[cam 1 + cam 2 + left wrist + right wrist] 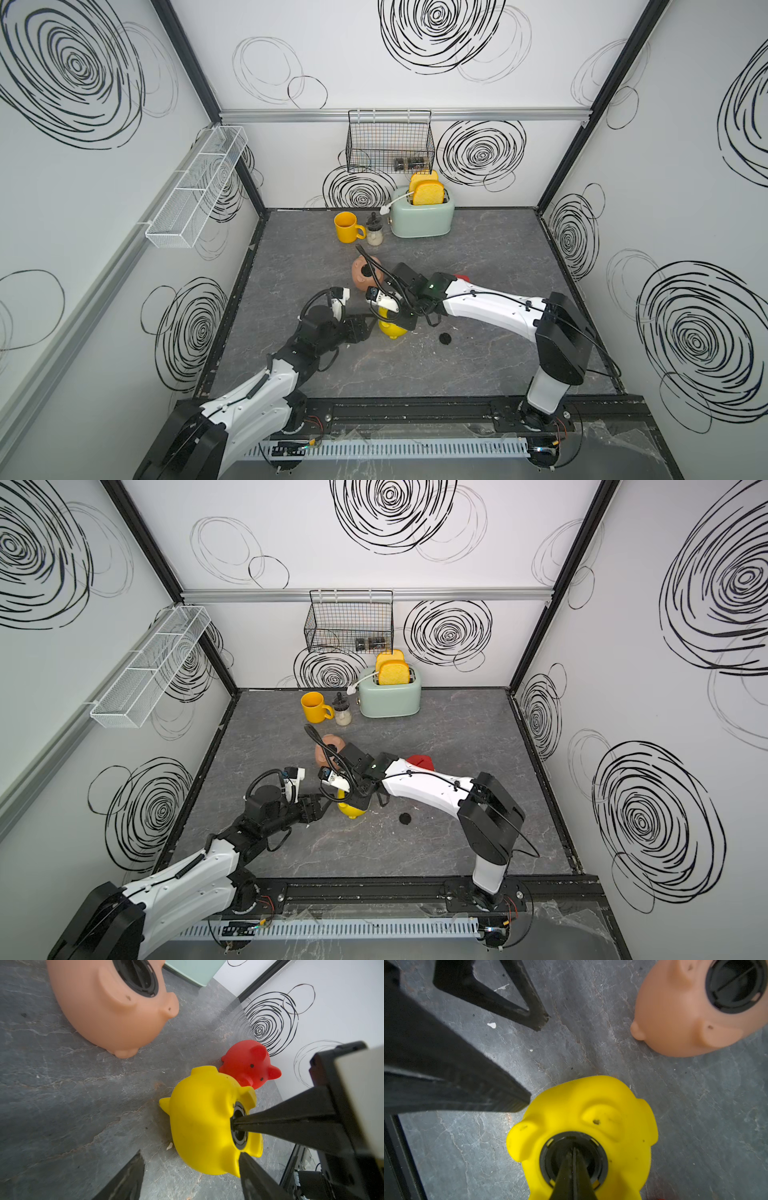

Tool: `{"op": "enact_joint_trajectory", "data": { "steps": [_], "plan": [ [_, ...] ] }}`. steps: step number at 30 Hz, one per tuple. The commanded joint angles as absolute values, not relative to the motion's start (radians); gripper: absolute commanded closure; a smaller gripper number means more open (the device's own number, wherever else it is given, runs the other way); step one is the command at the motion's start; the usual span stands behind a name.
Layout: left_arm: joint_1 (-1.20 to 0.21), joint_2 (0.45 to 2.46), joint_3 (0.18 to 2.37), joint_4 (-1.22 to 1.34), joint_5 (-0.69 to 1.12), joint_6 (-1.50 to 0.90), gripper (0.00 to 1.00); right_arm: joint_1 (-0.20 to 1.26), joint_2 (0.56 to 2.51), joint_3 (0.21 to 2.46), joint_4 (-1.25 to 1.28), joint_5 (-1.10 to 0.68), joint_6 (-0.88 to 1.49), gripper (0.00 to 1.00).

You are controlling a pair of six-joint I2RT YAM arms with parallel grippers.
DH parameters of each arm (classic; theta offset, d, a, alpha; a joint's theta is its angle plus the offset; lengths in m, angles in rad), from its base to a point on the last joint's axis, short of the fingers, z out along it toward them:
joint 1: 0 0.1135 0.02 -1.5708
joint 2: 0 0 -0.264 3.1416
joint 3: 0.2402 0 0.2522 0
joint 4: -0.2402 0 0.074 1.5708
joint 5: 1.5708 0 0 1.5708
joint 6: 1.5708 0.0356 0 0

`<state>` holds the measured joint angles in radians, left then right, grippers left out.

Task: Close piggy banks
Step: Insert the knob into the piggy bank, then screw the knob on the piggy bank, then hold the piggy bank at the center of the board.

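Three pigs on the tabletop point(519, 257); step in hand is plugging the yellow pig point(392, 330). In both top views it sits near centre, slightly toward 7 o'clock. Its belly is turned up, with yellow's plug point(550, 1159) in the belly hole.

Right end effector point(573, 1150): pressed together, tips down in the plug's recess. Can't tell if they nip its cross-rib. Slivers of yellow show at the plug's rim, so I'd judge it entered but not locked.

Left end effector point(535, 1062): spread, reaching in from the pig's 9 o'clock with a finger on either side. It isn't clamping the pig; whether it touches is unclear.

Pink pig point(112, 1018): 11 o'clock of yellow, on its back, pink's plug point(137, 978) in the hole. Looks done.

Red pig point(249, 1064): 2 o'clock of yellow, standing on its feet. Belly is hidden, so open or closed is unknown.

Spare plug point(445, 338) lies at 3 o'clock of yellow, probably the red one's.

Next: press and twist to seat yellow's plug. The pig is unbraced and may spin with the twist, so the left should close on the body first. Then lift the right straight out so the plug isn't dragged back.
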<state>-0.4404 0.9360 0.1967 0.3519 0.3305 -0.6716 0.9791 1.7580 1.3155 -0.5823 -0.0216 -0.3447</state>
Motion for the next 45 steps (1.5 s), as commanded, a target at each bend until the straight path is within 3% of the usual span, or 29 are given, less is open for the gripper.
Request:
{"op": "enact_joint_trajectory", "data": {
  "steps": [1,8,16,45],
  "plan": [
    [-0.427,0.959,0.232,0.450,0.370,-0.694,0.22,0.963,1.814,1.296,-0.615,-0.006,-0.352,1.00],
    [-0.424,1.025,0.244,0.546,0.407,-0.709,0.12,0.958,1.803,1.279,-0.598,-0.020,-0.360,1.00],
    [-0.413,1.140,0.281,0.656,0.454,-0.727,0.08,0.953,1.806,1.275,-0.597,-0.027,-0.359,1.00],
    [-0.412,1.408,0.372,0.810,0.495,-0.792,0.04,0.951,1.793,1.248,-0.594,-0.052,-0.374,1.00]
  ]
}}
